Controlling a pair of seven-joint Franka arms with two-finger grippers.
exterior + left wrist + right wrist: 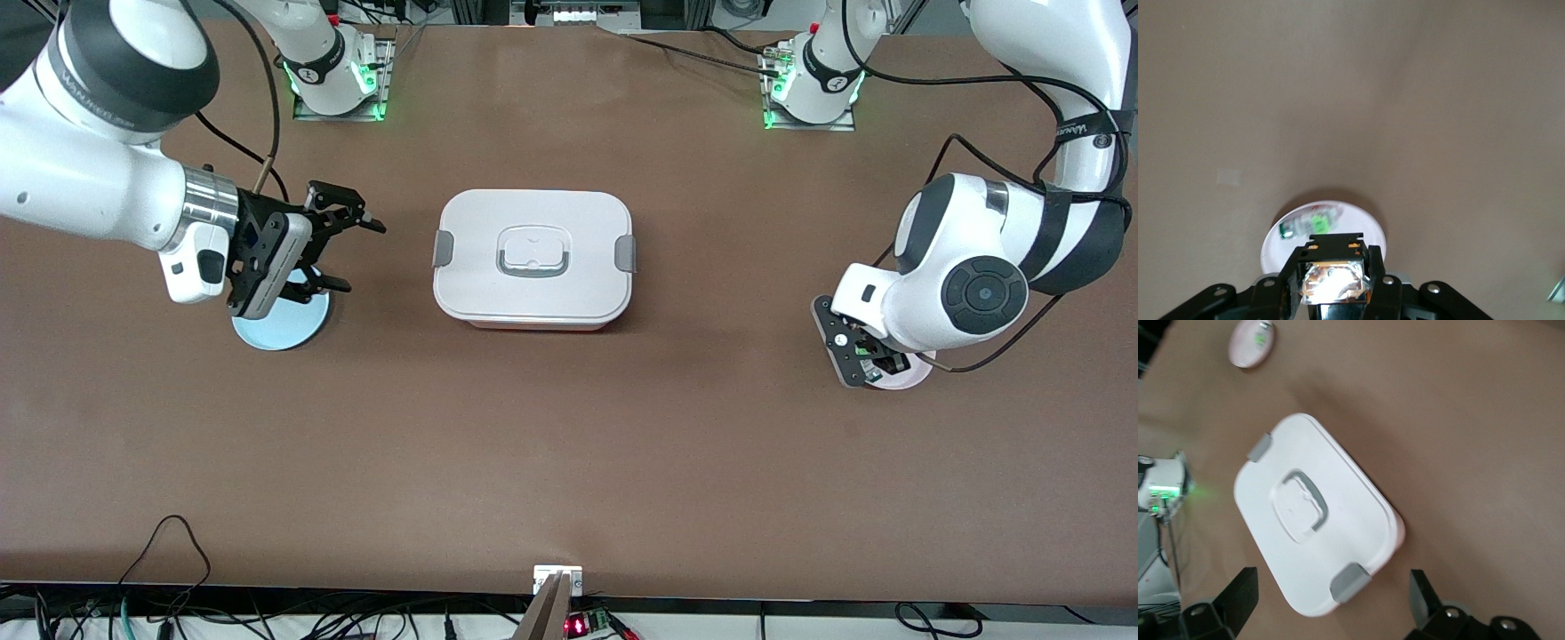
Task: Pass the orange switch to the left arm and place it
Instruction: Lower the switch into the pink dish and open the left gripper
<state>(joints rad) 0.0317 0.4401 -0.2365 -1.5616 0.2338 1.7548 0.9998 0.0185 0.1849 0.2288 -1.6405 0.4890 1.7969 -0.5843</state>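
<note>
My left gripper (861,348) is high over a small pale plate (916,373) at the left arm's end of the table. In the left wrist view its fingers (1290,280) are shut on the orange switch (1333,245), a small black part with orange marks and a shiny body. The white lidded box (533,258) stands in the middle of the table and also shows in the right wrist view (1311,513). My right gripper (347,252) is open and empty, held in the air over the table between a blue plate (280,324) and the box.
A green-and-clear component (1313,222) lies on the pale plate (1368,223) under my left gripper. That plate also shows in the right wrist view (1245,347). Bare brown table lies nearer the front camera than the box.
</note>
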